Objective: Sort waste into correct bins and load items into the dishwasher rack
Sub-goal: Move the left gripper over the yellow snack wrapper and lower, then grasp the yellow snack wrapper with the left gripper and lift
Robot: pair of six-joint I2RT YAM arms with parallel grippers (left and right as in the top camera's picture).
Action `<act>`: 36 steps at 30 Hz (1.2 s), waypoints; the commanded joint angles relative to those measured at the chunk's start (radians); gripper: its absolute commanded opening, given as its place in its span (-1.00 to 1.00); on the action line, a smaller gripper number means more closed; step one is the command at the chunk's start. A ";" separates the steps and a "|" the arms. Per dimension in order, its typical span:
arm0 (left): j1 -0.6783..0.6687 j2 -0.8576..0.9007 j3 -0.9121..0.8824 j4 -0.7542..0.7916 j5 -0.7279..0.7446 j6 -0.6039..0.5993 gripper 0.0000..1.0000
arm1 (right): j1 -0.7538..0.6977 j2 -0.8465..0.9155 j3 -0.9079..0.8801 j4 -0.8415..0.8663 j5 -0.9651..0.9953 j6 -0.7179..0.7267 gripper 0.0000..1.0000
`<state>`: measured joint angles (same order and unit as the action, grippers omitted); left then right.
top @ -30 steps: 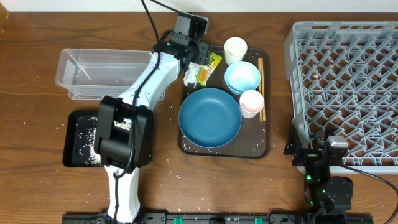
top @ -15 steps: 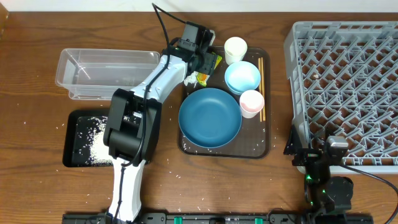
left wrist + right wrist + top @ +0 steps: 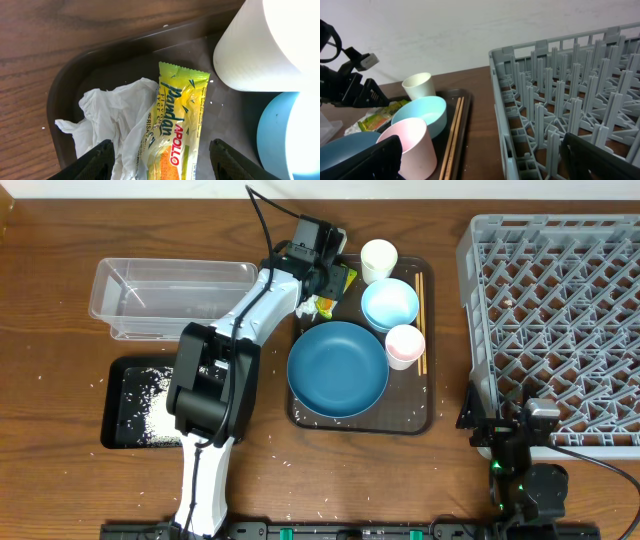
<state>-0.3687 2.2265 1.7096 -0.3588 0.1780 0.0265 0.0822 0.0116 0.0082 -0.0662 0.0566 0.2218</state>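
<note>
My left gripper (image 3: 165,162) is open above the brown tray's back left corner. The green-yellow-orange snack wrapper (image 3: 177,120) lies between its fingers, partly on the crumpled white tissue (image 3: 107,117); neither finger touches them. From overhead, the left gripper (image 3: 325,278) covers part of the wrapper (image 3: 345,280) and tissue (image 3: 307,304). Also on the tray are the dark-blue dish (image 3: 338,368), light-blue bowl (image 3: 389,304), pink cup (image 3: 404,345), white cup (image 3: 378,259) and chopsticks (image 3: 421,320). My right gripper (image 3: 482,160) is open and empty beside the grey rack (image 3: 560,320).
The clear tub (image 3: 170,295) sits left of the brown tray (image 3: 415,420). In front of the tub is the black tray (image 3: 118,380) holding rice (image 3: 150,395). Loose grains dot the wooden table around it. The left arm stretches over the tub's right end.
The left arm has swung right, bringing its gripper over the wrapper and tissue, then held there. The right arm has not moved.
</note>
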 commanded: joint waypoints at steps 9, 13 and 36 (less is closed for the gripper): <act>-0.004 0.026 -0.026 -0.005 0.006 0.003 0.21 | -0.007 -0.006 -0.003 -0.002 0.006 -0.014 0.98; -0.004 0.026 -0.032 -0.005 0.006 0.002 0.20 | -0.007 -0.006 -0.003 -0.002 0.006 -0.014 0.98; -0.004 0.042 -0.040 0.026 0.006 0.002 0.10 | -0.007 -0.006 -0.003 -0.002 0.006 -0.014 0.99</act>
<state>-0.3698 2.2517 1.6756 -0.3378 0.1780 0.0254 0.0822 0.0116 0.0082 -0.0662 0.0566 0.2218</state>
